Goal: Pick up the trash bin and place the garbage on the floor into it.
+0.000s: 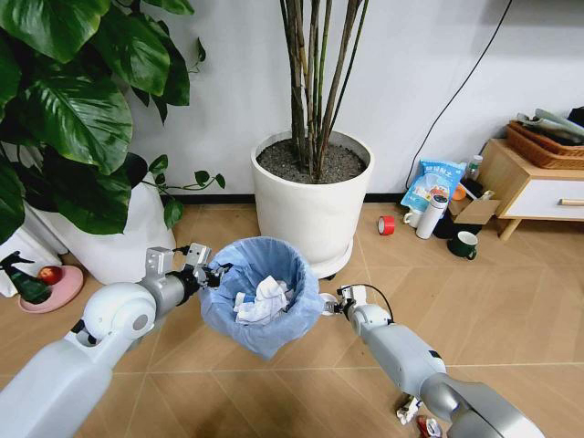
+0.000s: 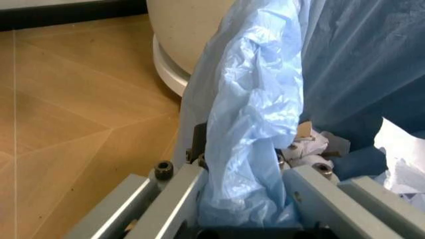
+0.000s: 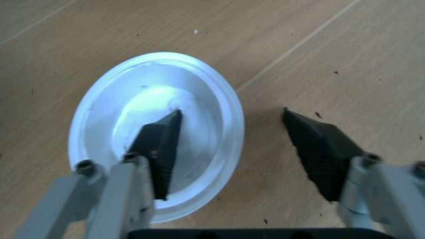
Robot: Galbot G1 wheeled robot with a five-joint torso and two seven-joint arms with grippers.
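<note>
The trash bin (image 1: 260, 292), frame centre, hangs from the left gripper (image 1: 203, 270), clamped on its bag rim. Left wrist: blue bag (image 2: 249, 124) pinched between jaws. Right wrist: right gripper (image 3: 236, 149) spread around a cup (image 3: 159, 144); centre its wall before closing.

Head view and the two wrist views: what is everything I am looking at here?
Round trash bin: one, light blue crinkly bag liner, held up off the floor.
Crumpled paper wads: several, white, inside the bin.
Round plastic cup: one, white, on the tan wood floor, seen from above.
Small litter pieces: two or so, white and red, floor under right arm.
Large plant pots: two, white, by the wall.
Tape roll: one, red, floor.
Mug: one, dark green, floor.
Left gripper: fingers clamped on bin rim.
Right gripper: fingers open, straddling the cup's rim.
</note>
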